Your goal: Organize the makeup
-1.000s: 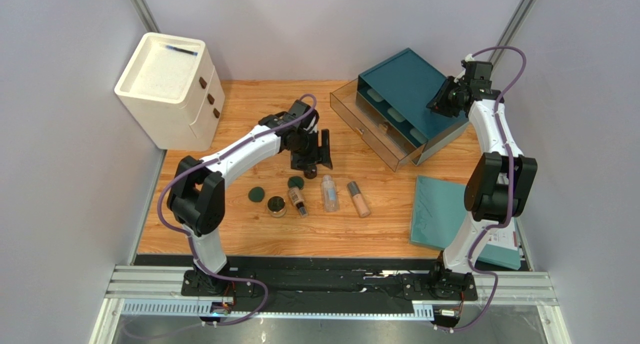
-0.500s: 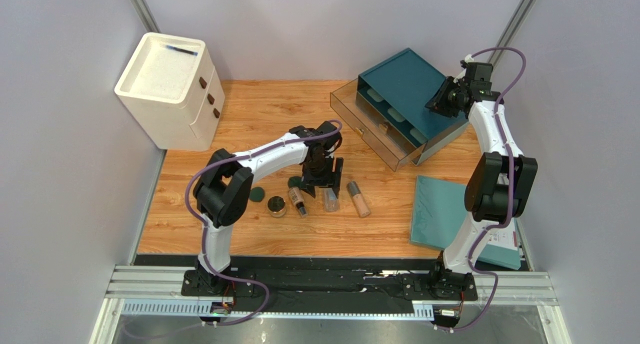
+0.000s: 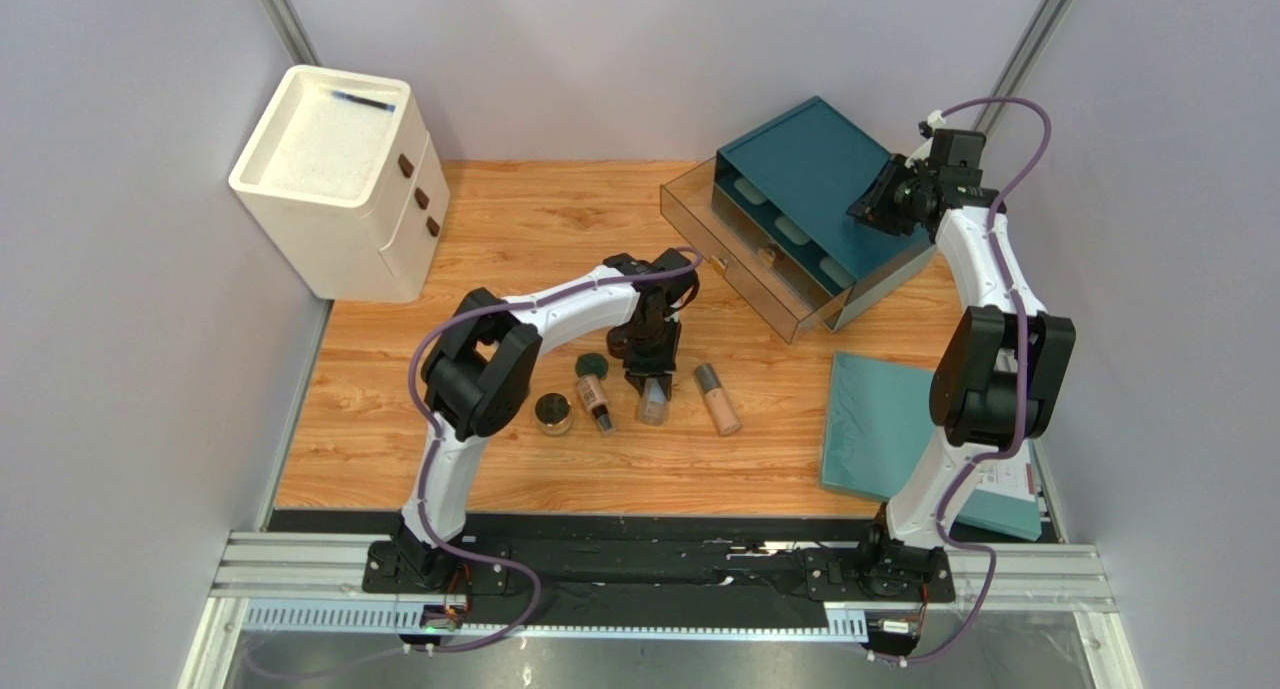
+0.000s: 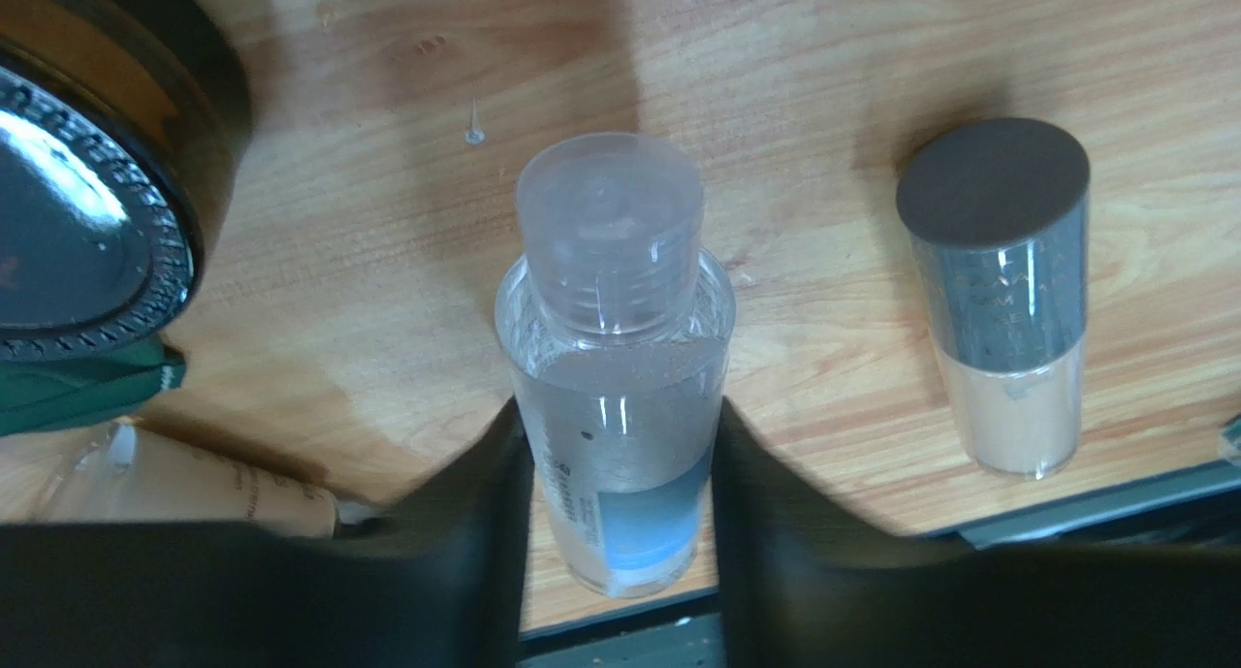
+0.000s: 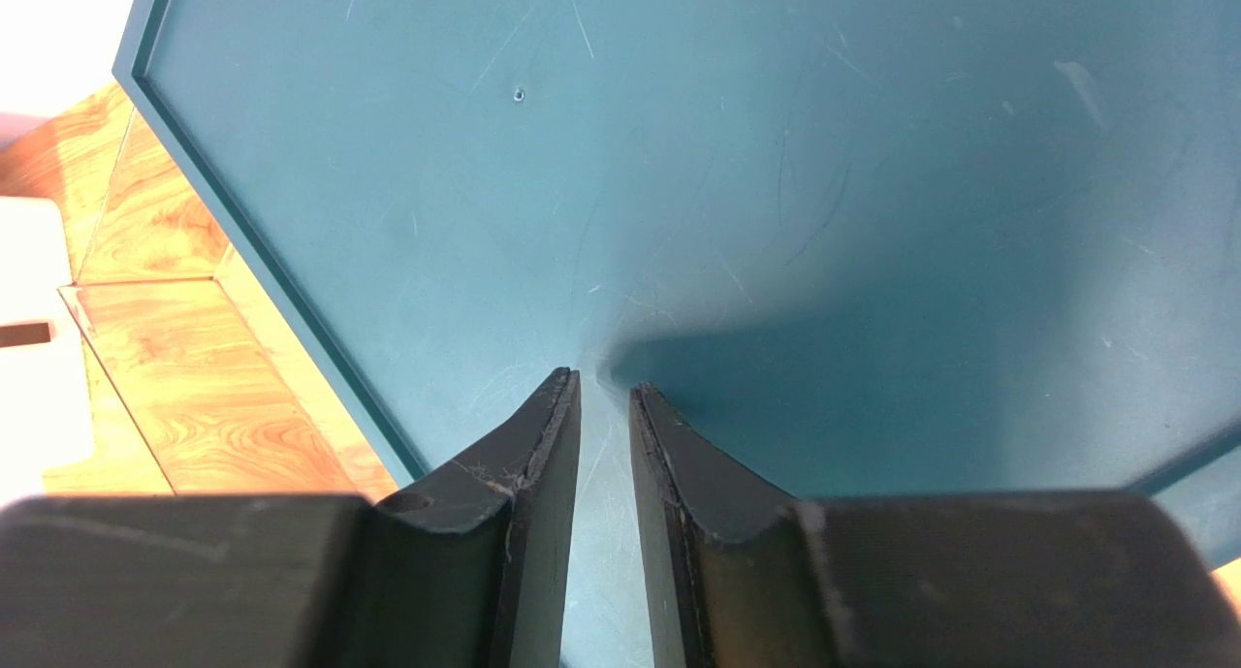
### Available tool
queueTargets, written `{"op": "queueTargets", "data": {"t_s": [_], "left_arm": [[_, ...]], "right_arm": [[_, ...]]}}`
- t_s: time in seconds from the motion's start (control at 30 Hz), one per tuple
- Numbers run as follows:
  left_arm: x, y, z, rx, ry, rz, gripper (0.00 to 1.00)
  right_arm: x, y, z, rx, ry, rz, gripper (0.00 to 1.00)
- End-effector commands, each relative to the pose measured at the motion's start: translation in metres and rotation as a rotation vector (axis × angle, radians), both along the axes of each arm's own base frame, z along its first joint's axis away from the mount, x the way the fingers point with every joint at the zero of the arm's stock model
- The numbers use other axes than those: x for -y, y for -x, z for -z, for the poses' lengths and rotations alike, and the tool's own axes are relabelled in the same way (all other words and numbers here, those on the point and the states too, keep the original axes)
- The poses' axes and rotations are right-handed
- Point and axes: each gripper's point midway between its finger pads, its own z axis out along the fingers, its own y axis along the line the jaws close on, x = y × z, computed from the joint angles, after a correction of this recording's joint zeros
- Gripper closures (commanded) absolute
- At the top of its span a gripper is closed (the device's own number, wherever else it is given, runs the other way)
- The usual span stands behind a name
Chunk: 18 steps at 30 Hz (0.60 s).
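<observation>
The clear bottle [image 4: 619, 334] lies on the wooden table with its cap pointing away, and my left gripper [image 4: 618, 421] is shut on its body, one finger pressed to each side. From above, the left gripper [image 3: 649, 380] covers most of the clear bottle [image 3: 652, 407]. The peach tube [image 3: 718, 398] with a grey cap lies just right of it. On its left are the small brown bottle [image 3: 597, 401], a dark round jar [image 3: 553, 413] and a dark green disc [image 3: 591, 365]. My right gripper [image 5: 605, 388] hovers over the teal box's top with its jaws slightly apart and nothing between them.
The teal drawer box [image 3: 812, 172] stands at the back right with a clear drawer [image 3: 721, 239] pulled out toward the middle. A white drawer cabinet [image 3: 338, 179] sits at the back left. A flat teal panel [image 3: 887, 419] lies by the right arm's base.
My left arm swung right and down from behind the row of makeup onto the clear bottle, and its jaws closed from wide open onto the bottle. The right arm stayed still.
</observation>
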Motion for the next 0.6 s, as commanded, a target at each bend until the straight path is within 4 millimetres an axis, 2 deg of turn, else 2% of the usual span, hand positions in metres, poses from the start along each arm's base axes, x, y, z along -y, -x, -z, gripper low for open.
{"op": "queueTargets", "data": {"t_s": [0.0, 0.07, 0.17, 0.2, 0.27, 0.3, 0.37, 0.4, 0.57], "left_arm": [[0.0, 0.01, 0.006, -0.024, -0.015, 0.042, 1.0], [-0.006, 0.012, 0.003, -0.004, -0.026, 0.054, 1.0], [-0.008, 0.005, -0.02, 0.08, 0.005, 0.063, 1.0], [-0.005, 0.0, -0.039, 0.132, 0.043, 0.061, 1.0], [-0.003, -0.005, -0.059, 0.193, 0.077, 0.066, 1.0], [0.0, -0.009, -0.078, 0.243, 0.119, 0.062, 1.0], [0.007, -0.013, -0.097, 0.288, 0.182, 0.053, 1.0], [0.017, -0.019, -0.119, 0.349, 0.257, 0.051, 1.0], [0.057, -0.029, -0.189, 0.465, 0.534, 0.073, 1.0]], "right_arm": [[-0.01, 0.071, 0.102, -0.417, -0.016, -0.018, 0.72], [-0.01, 0.073, 0.103, -0.423, -0.017, -0.02, 0.72], [-0.011, 0.073, 0.103, -0.425, -0.018, -0.019, 0.72], [-0.01, 0.073, 0.104, -0.424, -0.016, -0.021, 0.72], [-0.01, 0.073, 0.103, -0.422, -0.014, -0.021, 0.72], [-0.01, 0.073, 0.103, -0.421, -0.013, -0.021, 0.72], [-0.01, 0.073, 0.102, -0.419, -0.014, -0.022, 0.72], [-0.011, 0.072, 0.103, -0.42, -0.016, -0.023, 0.72], [-0.011, 0.072, 0.104, -0.425, -0.021, -0.025, 0.72]]}}
